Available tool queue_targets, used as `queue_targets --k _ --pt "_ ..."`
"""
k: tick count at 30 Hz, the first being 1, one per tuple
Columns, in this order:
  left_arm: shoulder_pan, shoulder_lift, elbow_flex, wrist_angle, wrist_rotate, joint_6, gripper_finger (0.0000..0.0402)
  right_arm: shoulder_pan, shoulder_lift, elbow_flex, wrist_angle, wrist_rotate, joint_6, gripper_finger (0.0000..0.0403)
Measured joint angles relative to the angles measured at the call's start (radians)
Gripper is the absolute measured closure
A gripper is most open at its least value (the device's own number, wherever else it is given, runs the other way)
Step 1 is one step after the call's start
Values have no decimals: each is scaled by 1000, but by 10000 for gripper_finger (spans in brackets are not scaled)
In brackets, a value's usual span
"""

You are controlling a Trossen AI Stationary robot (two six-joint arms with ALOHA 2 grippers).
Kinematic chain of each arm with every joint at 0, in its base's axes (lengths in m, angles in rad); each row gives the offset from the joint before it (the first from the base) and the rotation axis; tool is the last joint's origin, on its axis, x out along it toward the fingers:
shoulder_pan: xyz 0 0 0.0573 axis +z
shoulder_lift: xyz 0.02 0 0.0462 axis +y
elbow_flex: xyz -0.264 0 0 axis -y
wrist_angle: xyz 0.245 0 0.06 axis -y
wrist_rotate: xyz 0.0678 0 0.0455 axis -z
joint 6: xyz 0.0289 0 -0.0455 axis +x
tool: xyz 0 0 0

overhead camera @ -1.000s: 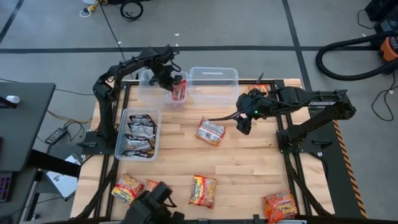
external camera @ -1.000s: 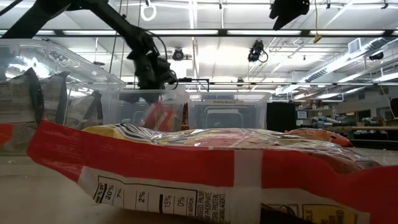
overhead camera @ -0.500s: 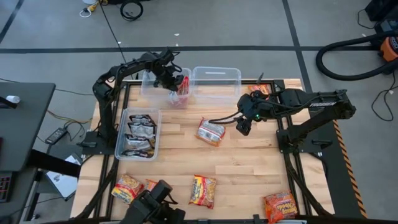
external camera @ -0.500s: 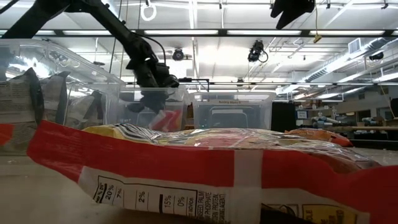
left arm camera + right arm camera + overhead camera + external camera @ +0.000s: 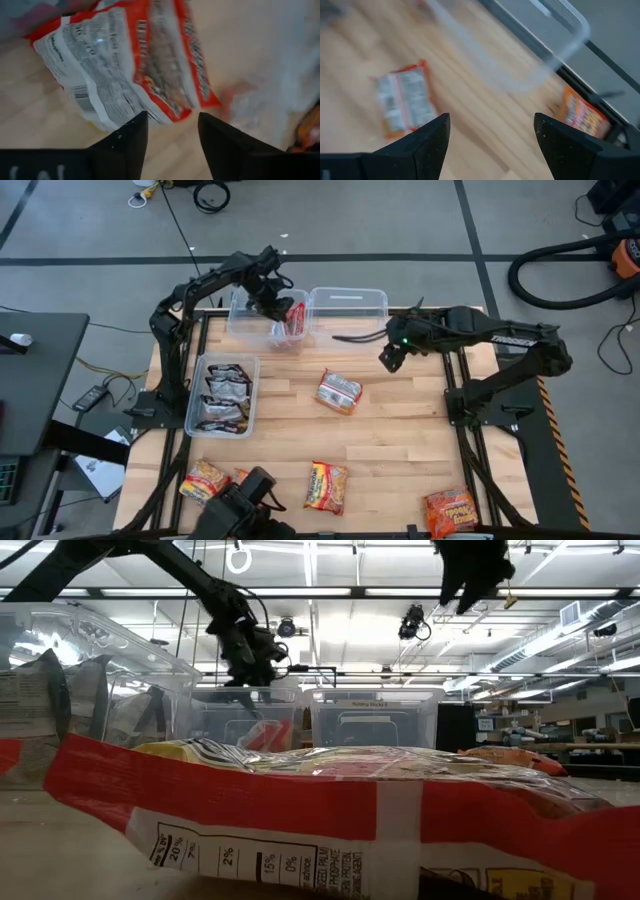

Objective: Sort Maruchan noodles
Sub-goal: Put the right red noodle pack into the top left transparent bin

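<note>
We hold our left hand (image 5: pixel 275 302) spread over the red noodle packet (image 5: pixel 291 323) lying in the bin (image 5: pixel 240 320) at the bench's far edge, so next our spread right hand (image 5: pixel 388 358) should grab the middle packet (image 5: pixel 339 391).

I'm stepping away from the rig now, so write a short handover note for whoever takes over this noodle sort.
Left gripper: open, over the far-left clear bin, empty; a red packet lies in that bin.
Right gripper: open, empty, raised over the table's right side.
Done: silver-black packets in the near-left bin.
Far-right bin: looks empty.
Left: loose packets, one mid-table, one beside the far-right bin, four along the near edge.
</note>
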Motion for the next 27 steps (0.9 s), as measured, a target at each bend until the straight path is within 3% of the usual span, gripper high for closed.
queue_targets --k 9,13,19,27 --pt "0 -93 66 -99 -35 138 198 -242 -25 -214 12 -67 4 110" --pt "1 -179 66 -90 -56 167 198 -277 -26 -285 26 -101 -111 110" --pt "-4 -330 66 -54 -60 233 198 -121 -26 -298 66 -206 -294 115" --pt "-66 -500 66 -28 23 348 198 187 5 -286 294 -160 -317 119"
